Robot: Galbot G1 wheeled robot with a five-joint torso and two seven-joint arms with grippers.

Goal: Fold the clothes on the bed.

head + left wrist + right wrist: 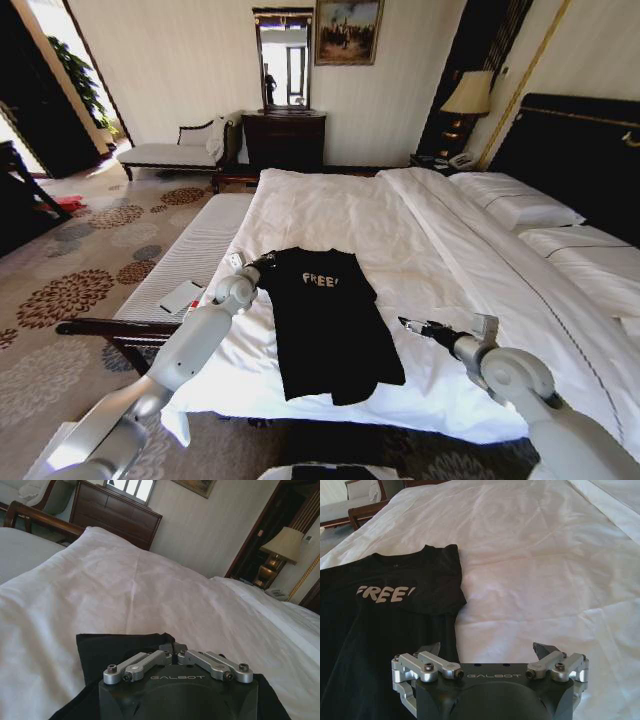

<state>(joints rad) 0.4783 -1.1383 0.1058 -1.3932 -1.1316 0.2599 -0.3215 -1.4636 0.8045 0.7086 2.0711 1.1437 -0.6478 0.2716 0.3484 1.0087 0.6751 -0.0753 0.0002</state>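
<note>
A black T-shirt (325,325) with pale "FREE" lettering lies flat, chest up, near the foot edge of the white bed (330,210), collar toward the far side. My left gripper (262,264) is at the shirt's left shoulder. In the left wrist view this gripper (174,651) is shut, its tips meeting on a raised pinch of the black fabric (115,650). My right gripper (408,324) hovers over the sheet just right of the shirt's body. In the right wrist view the right gripper (487,650) is open with nothing between its fingers, beside the shirt (385,625).
A striped white bench (195,250) with a dark wooden frame runs along the bed's left side and holds a small flat white item (180,297). Pillows (520,205) and a dark headboard (580,150) lie at the right. A dresser (285,140) and chaise (175,152) stand against the far wall.
</note>
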